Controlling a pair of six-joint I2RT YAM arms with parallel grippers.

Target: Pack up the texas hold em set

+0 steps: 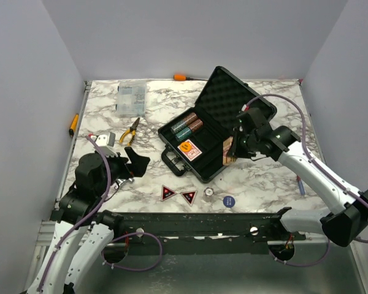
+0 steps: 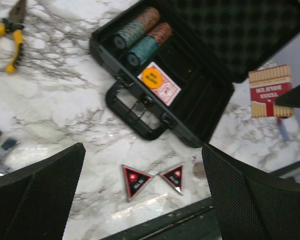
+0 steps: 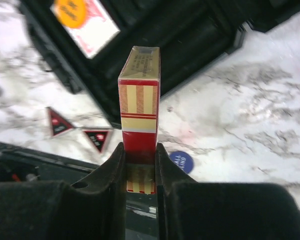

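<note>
Where the marbled worktop [image 1: 110, 119] shows between the arms, one black briefcase [image 1: 172, 160] lies open, its foam-lined lid tipped back to the far right. Inside its base are two rows of chips [image 1: 188, 124] lying on their sides next to each other at the far-left end, and one card deck with an orange sticker [image 1: 189, 149] lying flat nearer the handle. A second deck, red and cream [image 3: 139, 100], is pinched on edge by the right tool [image 3: 140, 155], whose jaws are narrowed onto its two broad faces; it hangs at the right rim of the base (whether over the foam or just outside it, I cannot tell). The left tool [image 1: 138, 166] hovers left of the handle, spread wide and holding nothing.

In front of the case lie two red-black triangles [image 1: 167, 193] [image 1: 189, 196], just beside each other, and two small round buttons, one pale [image 1: 208, 192] and one blue [image 1: 228, 200]. One pair of yellow-handled pliers [image 1: 130, 130] and one clear organiser box [image 1: 130, 98] lie to the far left.
</note>
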